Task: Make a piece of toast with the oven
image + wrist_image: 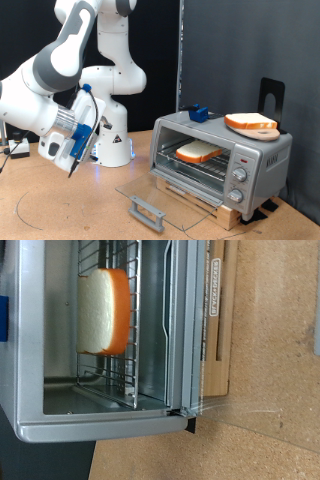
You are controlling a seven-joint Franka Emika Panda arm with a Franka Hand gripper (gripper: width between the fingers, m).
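The silver-grey oven (pixel 262 158) stands at the exterior view's right with its glass door (pixel 150 193) folded down flat and the grey bar handle (pixel 147 212) at the front. The piece of toast (pixel 199 152) lies on the wire rack inside. In the wrist view the oven (pixel 100 425) fills the left and middle, with the toast (pixel 102 310) on the rack (pixel 128 360). My gripper (pixel 72 160) hangs well away from the oven, at the exterior view's left, above the table. Nothing shows between its fingers. The fingers do not show in the wrist view.
A second bread slice (pixel 251 122) lies on a round wooden board (pixel 262 131) on top of the oven, beside a small blue object (pixel 199 113). The oven sits on a wooden base (pixel 205 203). The robot's white base (pixel 112 140) stands behind the gripper.
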